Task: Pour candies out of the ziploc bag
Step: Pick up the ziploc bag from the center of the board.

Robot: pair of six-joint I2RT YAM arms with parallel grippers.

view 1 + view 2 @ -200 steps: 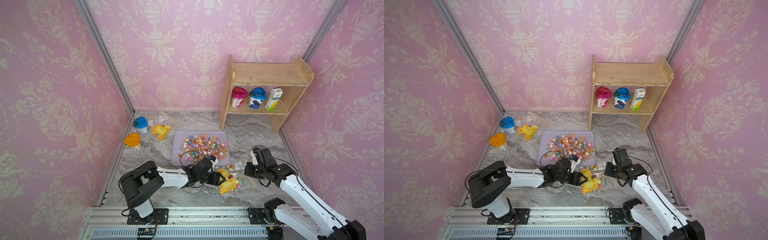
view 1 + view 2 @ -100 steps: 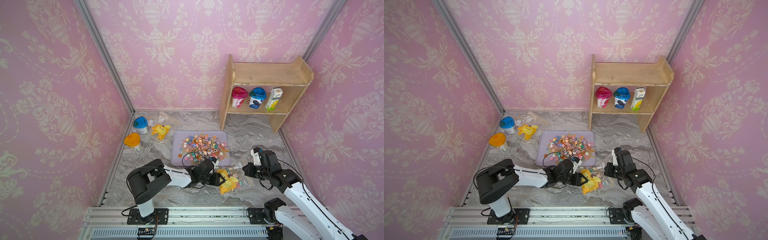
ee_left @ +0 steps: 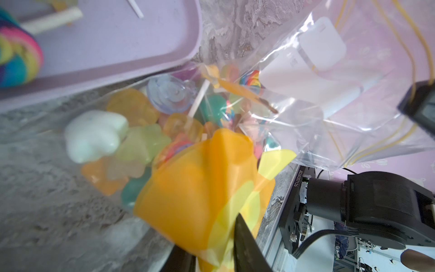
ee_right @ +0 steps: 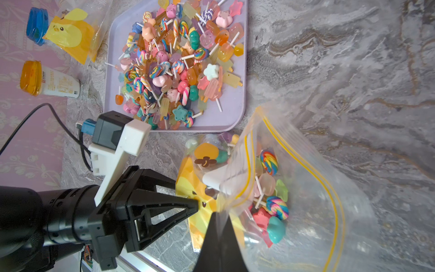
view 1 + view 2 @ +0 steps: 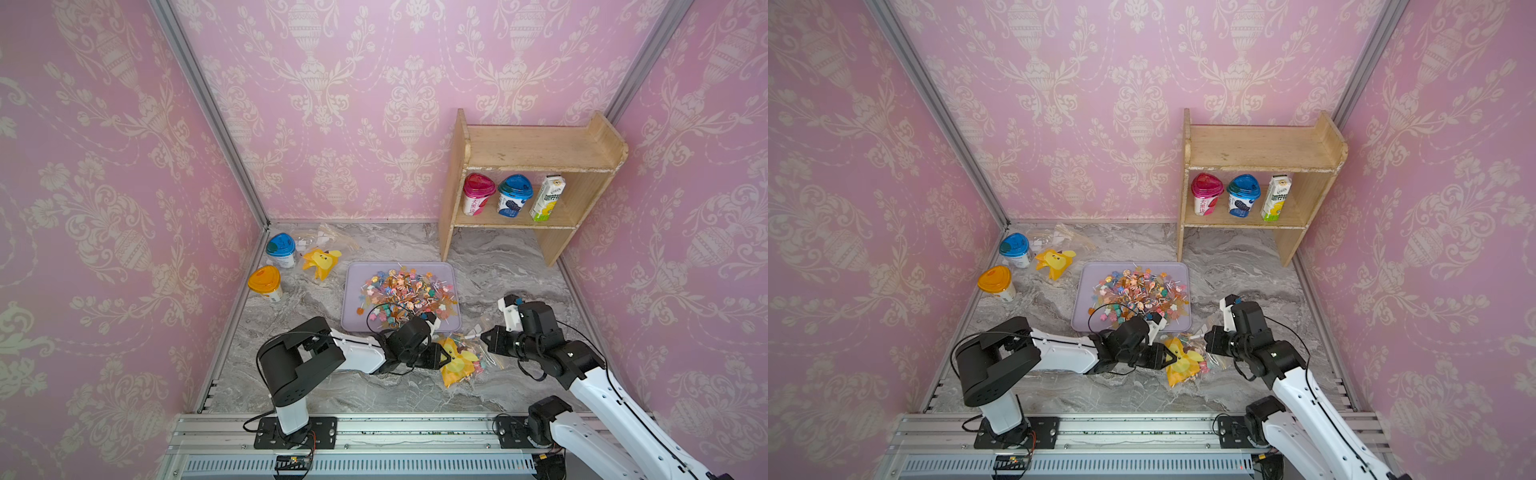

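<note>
- The left arm (image 5: 357, 353) lies low and stretched out from its base at the counter's (image 5: 498, 266) near edge, its wrist just beside the near rim of the lilac tray (image 5: 353, 320).
- The left gripper (image 5: 445, 357) is pinched on the yellow chick-printed end of the ziploc bag (image 5: 461, 363). The left wrist view shows yellow film caught between its fingers (image 3: 247, 245).
- The right arm (image 5: 590, 374) comes in from the near right corner with its elbow bent.
- The right gripper (image 5: 487, 337) is clenched on the clear film at the bag's zip rim, which it holds off the counter.
- The bag sits between the two grippers, just off the tray's near right corner. Its yellow zip lines stand apart in the right wrist view.
- Some candies (image 4: 270, 200) lie inside the bag; a large heap of them covers the tray in both top views.
- Near the far left corner stand a blue-lidded cup (image 5: 280, 249) and an orange-lidded cup (image 5: 266, 284), with a second chick bag (image 5: 320, 262) beside them.
- A wooden shelf (image 5: 536, 145) holding two cups and a carton fills the far right corner, well apart from both arms.
</note>
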